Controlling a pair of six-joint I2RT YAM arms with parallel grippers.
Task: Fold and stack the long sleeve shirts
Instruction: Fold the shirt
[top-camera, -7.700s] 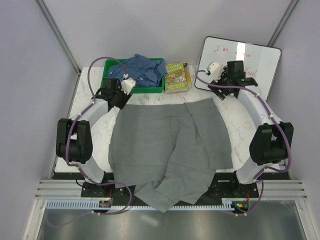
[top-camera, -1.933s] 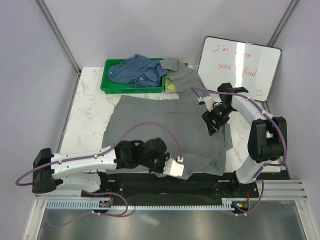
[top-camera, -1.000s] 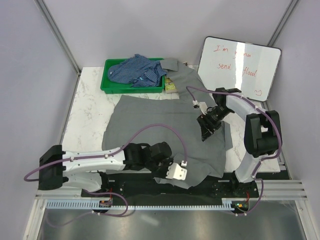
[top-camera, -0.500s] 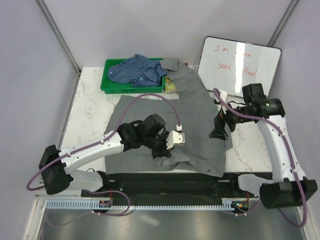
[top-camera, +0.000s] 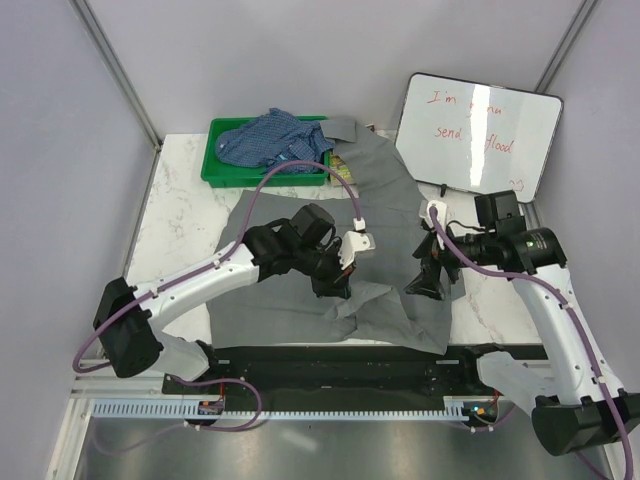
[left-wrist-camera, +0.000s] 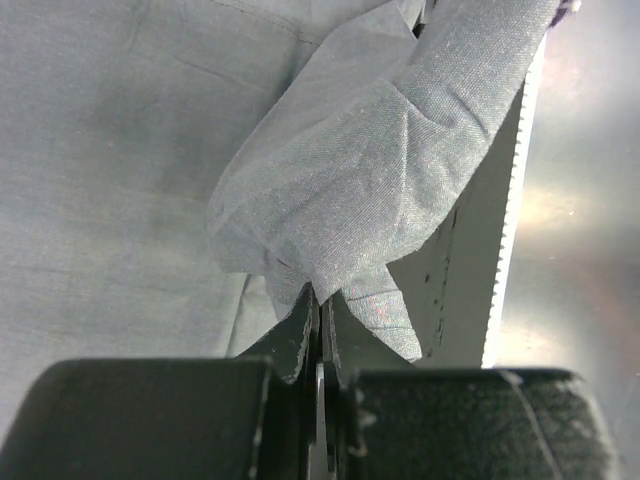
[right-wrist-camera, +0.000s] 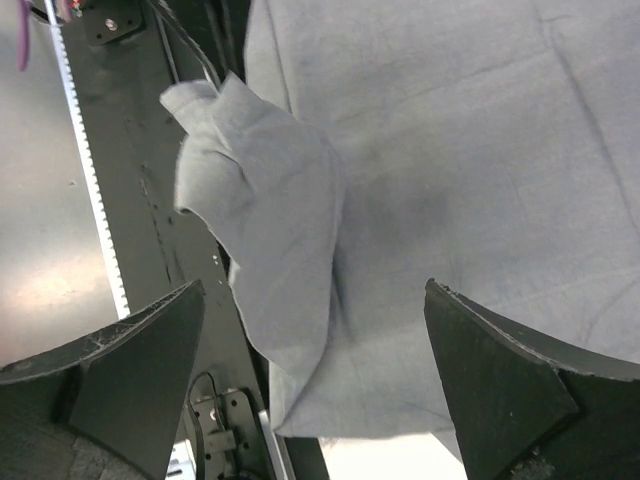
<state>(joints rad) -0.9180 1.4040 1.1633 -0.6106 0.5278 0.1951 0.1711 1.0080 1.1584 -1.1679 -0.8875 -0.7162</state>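
Grey shirt (top-camera: 390, 190), frame centre: likely soft, limp; grip hems. Left gripper (left-wrist-camera: 318, 300) pinches a fold; right gripper (right-wrist-camera: 310, 295) wide, empty.

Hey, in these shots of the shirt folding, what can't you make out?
- Book: top view, the grey shirt covers nearly all of it; title unreadable.
- Blue shirt: top view, bunched in the green bin; its sleeves can't be traced.
- Whiteboard: top view, some red words too small to read.
- Left fingers: top view, hidden beneath the wrist; the left wrist view shows them shut on a grey fold.
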